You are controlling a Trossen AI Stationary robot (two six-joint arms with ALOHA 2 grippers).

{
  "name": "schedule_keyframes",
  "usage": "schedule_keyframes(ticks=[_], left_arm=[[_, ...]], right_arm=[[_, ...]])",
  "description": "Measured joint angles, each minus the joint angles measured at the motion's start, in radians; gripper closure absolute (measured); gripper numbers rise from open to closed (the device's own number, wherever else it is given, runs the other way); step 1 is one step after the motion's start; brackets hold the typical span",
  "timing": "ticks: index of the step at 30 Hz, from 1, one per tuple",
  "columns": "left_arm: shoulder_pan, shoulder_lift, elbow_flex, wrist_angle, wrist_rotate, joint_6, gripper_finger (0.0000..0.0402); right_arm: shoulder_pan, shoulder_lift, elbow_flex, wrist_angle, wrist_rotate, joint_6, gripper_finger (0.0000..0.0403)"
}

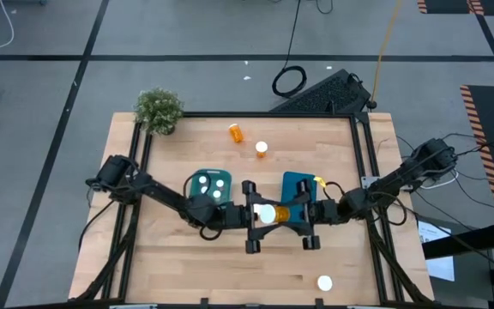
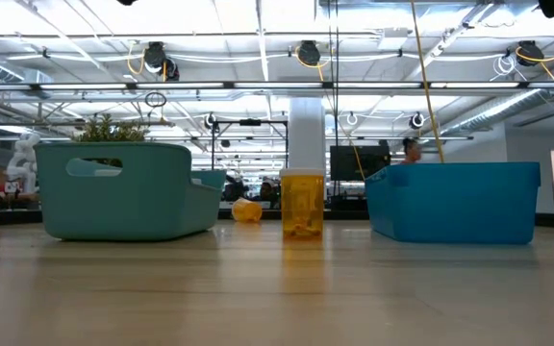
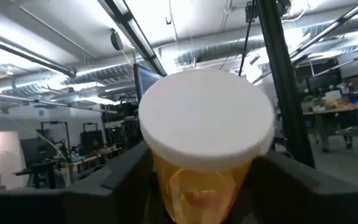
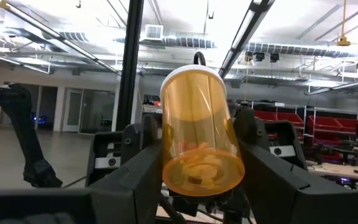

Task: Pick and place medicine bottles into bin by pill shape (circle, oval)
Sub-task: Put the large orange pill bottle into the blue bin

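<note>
Held bottle [image 3: 205,146]: lower body cut off by left wrist frame edge, left gripper [image 3: 197,186] fingers blurred on both sides of bottle.

Pills inside bottle in right wrist view: blurred lump at base, shape not readable – circle vs oval can't tell.

High view: teal bin [image 1: 210,184] near edge and blue bin [image 1: 298,186] near edge covered by arms. Blue bin contents not visible. Right gripper [image 1: 294,215] contact with bottle unclear under arm.

Low view: both grippers out of frame. Lying bottle [image 2: 246,210] fully visible right of teal bin.
</note>
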Motion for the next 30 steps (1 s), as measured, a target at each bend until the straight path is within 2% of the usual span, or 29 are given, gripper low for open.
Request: schedule_keyframes(ticks=[3, 6, 15, 20, 25, 30], left_arm=[[-0.010, 0.000, 0.000, 0.008, -0.009, 0.028, 0.0142], [-0.014, 0.000, 0.000, 0.007, -0.010, 0.040, 0.0140], [-0.013, 0.000, 0.000, 0.006, 0.001, 0.039, 0.0201], [-0.013, 0.000, 0.000, 0.005, 0.001, 0.039, 0.0209], [-0.015, -0.003, 0.000, -0.007, 0.008, 0.018, 0.0203], [-0.016, -0.003, -0.001, -0.030, -0.013, 0.016, 0.0202]], right_arm=[[0.001, -0.002, 0.000, 0.022, -0.002, 0.002, 0.0218], [0.001, -0.002, 0.000, 0.023, -0.003, 0.001, 0.0218], [0.001, -0.002, 0.000, 0.019, -0.008, -0.012, 0.0218], [0.002, -0.002, 0.000, 0.017, -0.006, -0.011, 0.0213], [0.017, -0.004, 0.001, -0.023, 0.023, -0.011, 0.0170], [0.048, -0.027, 0.001, -0.157, 0.155, 0.002, 0.0095]])
